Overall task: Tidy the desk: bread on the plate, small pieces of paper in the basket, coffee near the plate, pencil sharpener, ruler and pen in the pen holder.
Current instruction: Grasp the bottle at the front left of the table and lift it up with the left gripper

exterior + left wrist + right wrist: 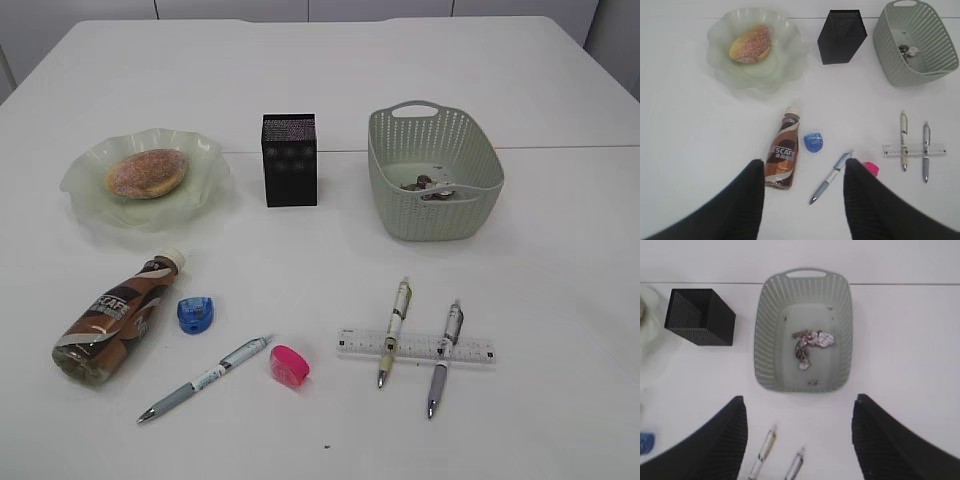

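The bread [146, 173] lies on the green plate [205, 160] at the left. The paper wads [811, 344] lie in the basket [475, 180]. The coffee bottle [115, 319] lies on its side in front of the plate. A blue sharpener [196, 315], a pink sharpener [289, 364] and a pen [205, 379] lie nearby. Two pens [393, 331] [444, 343] lie across the ruler [470, 349]. The black pen holder [289, 159] stands in the middle. My left gripper [802, 172] is open high above the bottle and pen. My right gripper [799, 407] is open high up, facing the basket.
The white desk [560, 260] has a seam line running behind the holder. Neither arm shows in the exterior view.
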